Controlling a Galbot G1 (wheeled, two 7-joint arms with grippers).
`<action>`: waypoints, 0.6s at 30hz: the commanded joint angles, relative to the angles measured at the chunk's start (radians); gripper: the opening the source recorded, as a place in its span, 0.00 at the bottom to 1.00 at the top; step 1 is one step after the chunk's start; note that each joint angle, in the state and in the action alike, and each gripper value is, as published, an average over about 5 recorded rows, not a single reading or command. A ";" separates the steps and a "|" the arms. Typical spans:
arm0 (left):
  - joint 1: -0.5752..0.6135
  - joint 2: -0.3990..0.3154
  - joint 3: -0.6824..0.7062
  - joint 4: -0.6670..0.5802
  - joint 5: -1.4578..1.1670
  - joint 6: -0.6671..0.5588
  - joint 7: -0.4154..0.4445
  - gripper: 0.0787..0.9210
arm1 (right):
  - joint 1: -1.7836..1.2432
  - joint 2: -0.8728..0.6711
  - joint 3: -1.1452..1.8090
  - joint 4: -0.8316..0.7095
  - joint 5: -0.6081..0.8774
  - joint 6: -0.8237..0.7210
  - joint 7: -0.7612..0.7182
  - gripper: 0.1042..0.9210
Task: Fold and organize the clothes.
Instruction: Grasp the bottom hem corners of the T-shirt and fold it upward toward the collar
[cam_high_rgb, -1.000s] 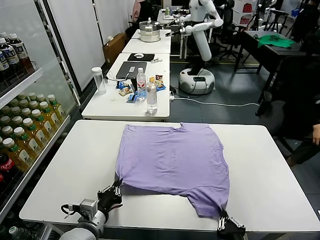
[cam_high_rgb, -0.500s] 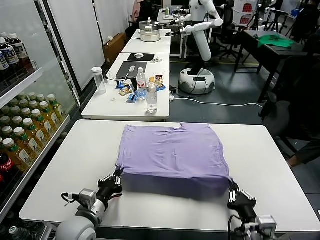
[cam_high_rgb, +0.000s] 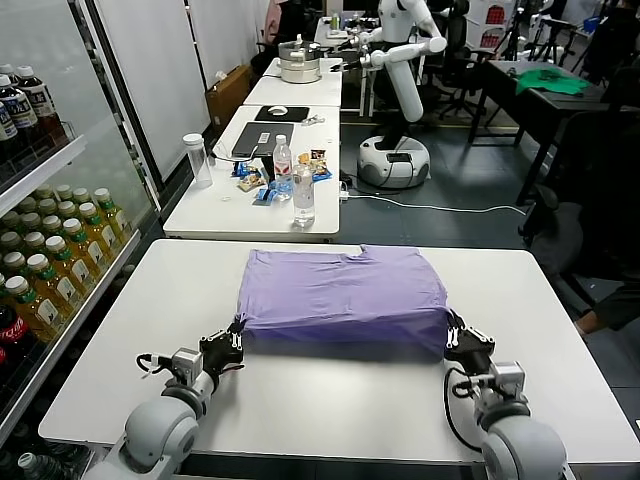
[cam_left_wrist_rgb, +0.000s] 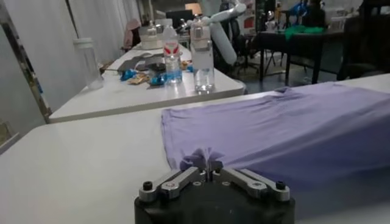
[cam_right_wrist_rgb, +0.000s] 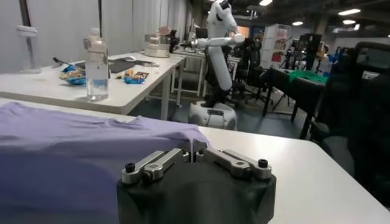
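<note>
Only unmarked lavender T-shirt (cam_high_rgb: 340, 295); no legible writing

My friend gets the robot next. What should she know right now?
Left gripper: shut on the near left corner of the purple T-shirt.
Right gripper: shut on the near right corner.
The shirt lies on the white table, its near edge lifted and carried partway toward the collar.
Done: both corners are gripped and the first fold is begun.
Left: lay the lifted edge down, let go, then finish folding and tidy the shirt.
</note>
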 joint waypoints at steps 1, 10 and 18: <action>-0.125 -0.008 0.052 0.122 0.028 0.013 0.001 0.02 | 0.106 -0.014 -0.024 -0.078 -0.001 -0.016 0.001 0.03; -0.154 -0.053 0.065 0.152 0.047 0.014 -0.022 0.03 | 0.156 -0.003 -0.069 -0.133 -0.039 -0.056 -0.003 0.12; -0.083 -0.069 0.028 0.059 0.048 -0.007 -0.066 0.29 | 0.073 0.003 -0.029 -0.080 -0.055 -0.061 -0.018 0.41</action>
